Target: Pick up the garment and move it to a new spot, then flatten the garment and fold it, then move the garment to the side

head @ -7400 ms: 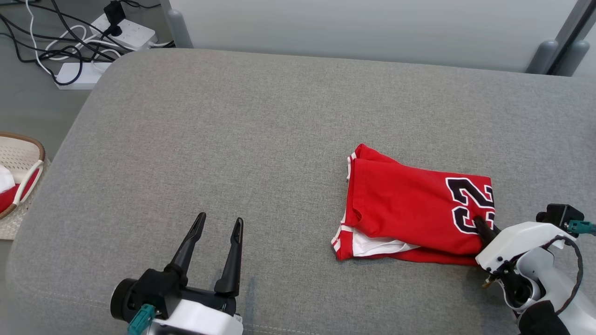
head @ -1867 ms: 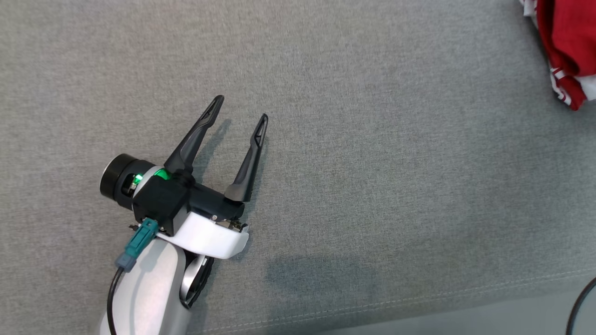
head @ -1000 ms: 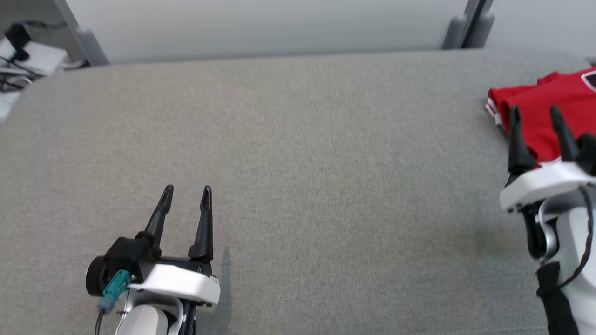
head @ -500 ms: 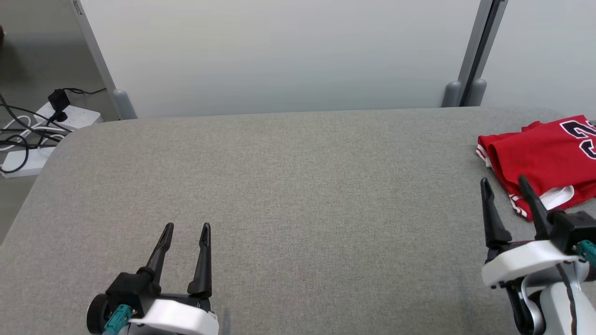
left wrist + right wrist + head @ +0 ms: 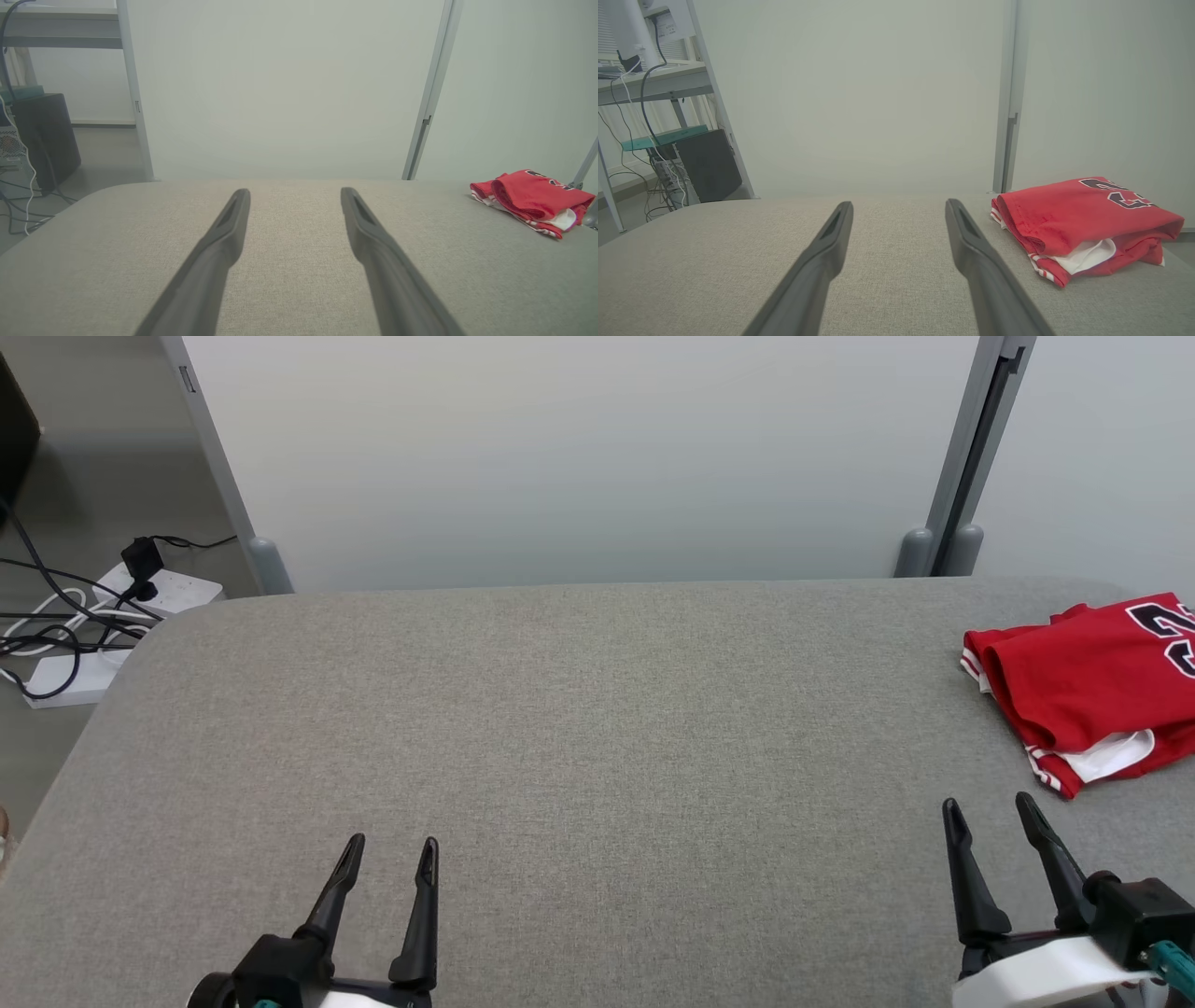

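— Well, nearest first: how do the pincers stand?
— Both at the near edge of the grey fabric-covered bench; the left gripper has its two dark fingers spread and holds nothing; the right gripper likewise, wide and empty.
— And the garment?
— Farther off, the folded red jersey with black numerals lies toward the bench's right end, ahead and slightly right of the right gripper, apart from it; its long side runs across, left to right; that gripper is much the nearer, I judge.
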{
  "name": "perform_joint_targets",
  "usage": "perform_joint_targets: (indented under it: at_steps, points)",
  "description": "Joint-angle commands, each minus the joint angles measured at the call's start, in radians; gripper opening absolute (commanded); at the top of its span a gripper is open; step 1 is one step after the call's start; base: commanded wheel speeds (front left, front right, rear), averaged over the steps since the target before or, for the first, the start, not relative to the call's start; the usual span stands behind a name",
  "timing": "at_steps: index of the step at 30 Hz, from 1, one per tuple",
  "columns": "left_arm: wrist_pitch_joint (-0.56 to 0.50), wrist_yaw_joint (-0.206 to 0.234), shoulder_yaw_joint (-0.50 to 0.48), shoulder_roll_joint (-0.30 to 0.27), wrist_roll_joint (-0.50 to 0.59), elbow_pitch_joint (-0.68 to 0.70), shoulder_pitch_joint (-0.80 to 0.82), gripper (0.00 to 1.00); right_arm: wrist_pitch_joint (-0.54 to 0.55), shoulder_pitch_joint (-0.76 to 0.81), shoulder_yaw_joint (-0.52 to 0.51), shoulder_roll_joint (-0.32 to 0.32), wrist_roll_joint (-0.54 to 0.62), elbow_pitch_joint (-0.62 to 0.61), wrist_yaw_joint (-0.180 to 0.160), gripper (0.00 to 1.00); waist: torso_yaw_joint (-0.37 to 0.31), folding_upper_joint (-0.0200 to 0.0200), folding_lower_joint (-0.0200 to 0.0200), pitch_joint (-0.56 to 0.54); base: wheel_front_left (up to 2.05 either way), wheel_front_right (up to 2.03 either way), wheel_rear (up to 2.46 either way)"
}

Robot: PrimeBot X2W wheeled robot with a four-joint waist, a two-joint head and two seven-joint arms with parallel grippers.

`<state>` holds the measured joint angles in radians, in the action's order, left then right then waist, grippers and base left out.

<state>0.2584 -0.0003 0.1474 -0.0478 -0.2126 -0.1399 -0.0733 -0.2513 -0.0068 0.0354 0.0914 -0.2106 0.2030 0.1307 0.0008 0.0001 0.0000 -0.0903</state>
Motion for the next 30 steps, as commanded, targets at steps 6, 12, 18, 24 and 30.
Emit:
perform_joint_targets:
  at_steps: [6, 12, 18, 24, 30]
  points:
    - [0.003, 0.014, -0.018, -0.002, 0.0, 0.032, 0.01, 1.0, -0.01, -0.004, 0.032, -0.009, 0.002, -0.034, 0.0, 1.0, -0.006, -0.0001, 0.0, 0.001, 0.0, 0.0, 0.0]
    - [0.003, 0.017, -0.025, -0.002, -0.002, 0.024, 0.009, 1.0, -0.01, 0.002, 0.034, -0.014, 0.0, -0.032, 0.0, 1.0, -0.007, -0.0001, 0.0, -0.002, 0.0, 0.0, 0.0]
    - [-0.001, 0.01, 0.001, 0.0, -0.002, -0.009, -0.024, 0.0, 0.001, 0.018, 0.006, -0.024, -0.001, 0.007, 0.0, 0.0, -0.009, -0.0001, 0.0, -0.001, 0.0, 0.0, 0.0]
    - [-0.011, 0.007, -0.002, 0.003, -0.03, -0.062, -0.042, 0.0, 0.013, 0.049, 0.004, -0.033, -0.029, 0.053, 0.0, 0.0, -0.009, -0.0001, 0.0002, 0.001, 0.0, 0.0, 0.0]
    - [-0.026, 0.002, -0.013, 0.002, -0.086, -0.062, -0.035, 0.0, 0.028, 0.044, -0.003, -0.034, -0.085, 0.05, 0.0, 0.0, -0.009, -0.0001, 0.0022, 0.003, 0.0, 0.0, 0.0]
